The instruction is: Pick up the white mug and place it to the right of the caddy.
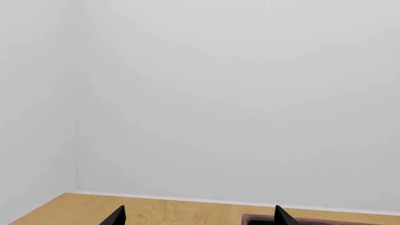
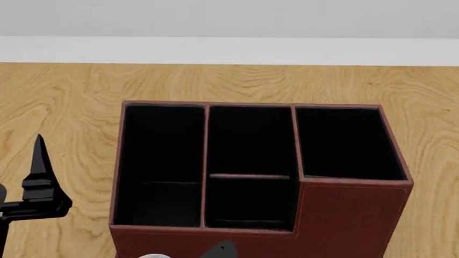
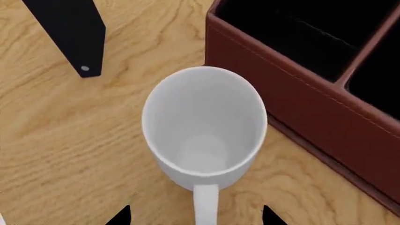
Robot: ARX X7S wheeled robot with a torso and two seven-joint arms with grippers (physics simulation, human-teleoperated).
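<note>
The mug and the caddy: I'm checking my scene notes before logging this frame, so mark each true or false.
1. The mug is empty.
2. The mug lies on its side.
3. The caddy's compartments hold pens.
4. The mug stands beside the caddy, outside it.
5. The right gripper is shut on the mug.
1. True: the mug shows a bare white inside.
2. False: it stands upright on the table, mouth up.
3. False: the caddy shows only black-lined, empty compartments.
4. True: it stands next to the caddy's outer wall.
5. False: the right gripper is open, its fingertips apart on either side of the handle.
</note>
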